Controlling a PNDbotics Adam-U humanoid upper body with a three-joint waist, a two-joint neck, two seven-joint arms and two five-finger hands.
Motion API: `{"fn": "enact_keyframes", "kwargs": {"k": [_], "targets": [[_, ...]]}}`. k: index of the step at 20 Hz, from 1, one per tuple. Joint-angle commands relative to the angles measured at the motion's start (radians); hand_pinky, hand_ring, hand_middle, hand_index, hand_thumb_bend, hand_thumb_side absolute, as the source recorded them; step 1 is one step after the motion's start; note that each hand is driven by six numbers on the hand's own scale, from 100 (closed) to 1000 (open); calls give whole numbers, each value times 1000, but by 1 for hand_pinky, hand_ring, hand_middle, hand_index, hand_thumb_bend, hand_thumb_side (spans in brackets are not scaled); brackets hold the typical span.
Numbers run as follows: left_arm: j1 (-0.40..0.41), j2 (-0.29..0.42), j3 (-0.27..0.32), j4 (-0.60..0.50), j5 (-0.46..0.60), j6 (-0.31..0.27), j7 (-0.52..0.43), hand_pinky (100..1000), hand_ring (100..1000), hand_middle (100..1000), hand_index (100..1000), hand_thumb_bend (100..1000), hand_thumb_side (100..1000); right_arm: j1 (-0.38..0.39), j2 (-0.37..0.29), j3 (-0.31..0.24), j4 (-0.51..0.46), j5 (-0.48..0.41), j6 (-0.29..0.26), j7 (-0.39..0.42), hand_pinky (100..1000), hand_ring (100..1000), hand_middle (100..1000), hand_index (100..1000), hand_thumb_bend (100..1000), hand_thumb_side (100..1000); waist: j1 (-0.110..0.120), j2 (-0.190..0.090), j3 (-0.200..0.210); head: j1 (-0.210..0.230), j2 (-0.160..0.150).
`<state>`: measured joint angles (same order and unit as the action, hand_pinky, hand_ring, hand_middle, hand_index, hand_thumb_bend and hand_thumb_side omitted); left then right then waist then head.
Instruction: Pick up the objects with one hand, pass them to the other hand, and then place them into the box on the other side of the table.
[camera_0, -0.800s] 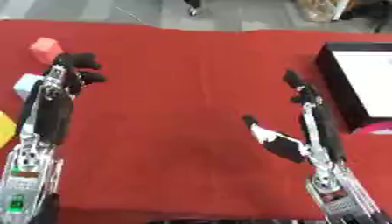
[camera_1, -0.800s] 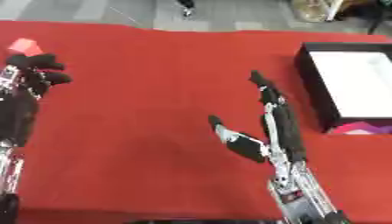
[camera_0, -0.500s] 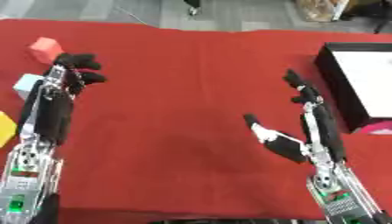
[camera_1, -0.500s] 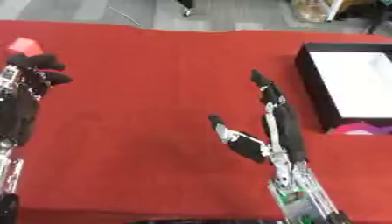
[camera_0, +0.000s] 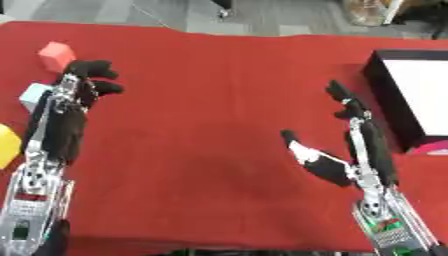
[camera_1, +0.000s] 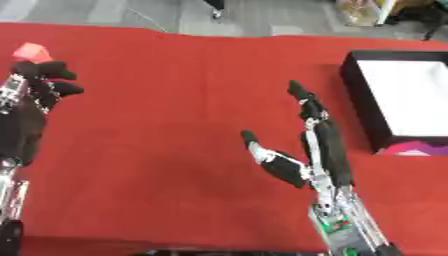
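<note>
Red block (camera_0: 56, 55): a small cube is seen at the far left of the red table (camera_0: 210, 100), just beyond the left hand's knuckles; contact cannot be confirmed.
Pale block (camera_0: 33, 95): a light blue-white piece is seen just left of the left hand, partly covered by it.
Yellow piece (camera_0: 7, 145): it lies at the left edge, nearer than the pale block, and is cut off by the frame.
Box (camera_1: 398, 97): a black box with a white inside is set at the far right, well apart from the blocks.
Pink thing (camera_1: 413, 148): it is seen just near of the box's near wall; its shape cannot be made out.
Left hand (camera_0: 74, 97): the fingers are curled at the tips above the table near the red block; nothing is seen held.
Right hand (camera_1: 302, 160): it is held open and empty in the middle right, fingers bent and tips pointing far and to the left, thumb spread to the left.
Handling: the red block is judged light and stiff, likely foam or plastic, with flat faces that are not slippery; it is best taken by two opposite side faces.
Hidden: the far side of the pale block, most of the yellow piece and the box's right part are out of sight.
</note>
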<state>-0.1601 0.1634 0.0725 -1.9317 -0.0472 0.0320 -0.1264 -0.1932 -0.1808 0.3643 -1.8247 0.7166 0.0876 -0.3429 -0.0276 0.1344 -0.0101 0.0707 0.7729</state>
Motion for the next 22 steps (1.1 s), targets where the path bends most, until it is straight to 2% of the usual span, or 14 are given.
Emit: {"fn": "enact_keyframes", "kwargs": {"k": [1, 2, 4, 7, 8, 9, 10, 11, 13, 15, 18, 20, 22], "targets": [[-9, 139, 49, -45, -87, -20, 13, 790, 617, 646, 787, 100, 749, -6, -14, -2, -19, 3, -2, 7, 722, 876, 842, 986, 490, 468, 12, -21, 7, 16, -3], [-2, 183, 63, -49, -126, -22, 16, 790, 618, 648, 789, 100, 743, -5, -17, -2, -18, 4, -2, 8, 722, 876, 843, 986, 490, 469, 16, -22, 8, 20, -3], [31, 300, 91, -49, -256, -14, -4, 788, 641, 670, 824, 100, 632, -2, -24, -2, -12, 6, -4, 11, 722, 876, 843, 987, 479, 475, 31, -25, 11, 30, -3], [86, 448, 109, -25, -477, 2, -111, 782, 661, 685, 853, 100, 588, 2, -35, -2, -2, 8, -7, 10, 722, 877, 844, 988, 473, 482, 49, -30, 17, 38, -3], [101, 489, 111, -8, -526, 8, -155, 779, 669, 689, 861, 150, 584, 3, -38, -1, 1, 8, -8, 9, 721, 877, 844, 988, 471, 483, 54, -33, 19, 39, -3], [117, 531, 113, 16, -575, 17, -200, 777, 680, 696, 871, 247, 589, 5, -41, -1, 3, 9, -9, 9, 721, 877, 844, 989, 469, 484, 58, -36, 20, 42, -3], [126, 561, 114, 37, -620, 22, -239, 776, 681, 697, 872, 262, 591, 7, -43, 0, 5, 9, -10, 9, 721, 877, 844, 989, 469, 484, 61, -39, 21, 44, -3], [136, 586, 115, 61, -661, 27, -273, 772, 681, 693, 880, 352, 621, 9, -45, 0, 6, 10, -9, 9, 721, 877, 844, 989, 467, 487, 64, -42, 22, 48, -3], [147, 627, 116, 123, -727, 38, -332, 770, 692, 703, 889, 423, 661, 12, -48, 0, 7, 10, -10, 9, 721, 877, 845, 989, 465, 488, 68, -48, 21, 68, -3], [144, 647, 122, 183, -773, 48, -366, 767, 695, 705, 890, 476, 689, 14, -50, 0, 7, 8, -9, 9, 721, 878, 845, 989, 462, 488, 69, -52, 20, 114, -3], [135, 651, 131, 254, -811, 59, -384, 765, 696, 706, 893, 509, 718, 15, -51, 1, 7, 7, -9, 11, 721, 878, 845, 989, 460, 488, 70, -55, 19, 174, -3], [131, 651, 133, 291, -823, 61, -393, 765, 700, 711, 896, 532, 739, 15, -50, 1, 8, 6, -9, 12, 721, 878, 845, 989, 458, 489, 69, -56, 18, 183, -3], [129, 651, 136, 325, -831, 62, -401, 763, 701, 713, 896, 555, 752, 15, -49, 2, 8, 6, -9, 13, 721, 878, 846, 990, 455, 489, 68, -55, 18, 173, -3]]}}
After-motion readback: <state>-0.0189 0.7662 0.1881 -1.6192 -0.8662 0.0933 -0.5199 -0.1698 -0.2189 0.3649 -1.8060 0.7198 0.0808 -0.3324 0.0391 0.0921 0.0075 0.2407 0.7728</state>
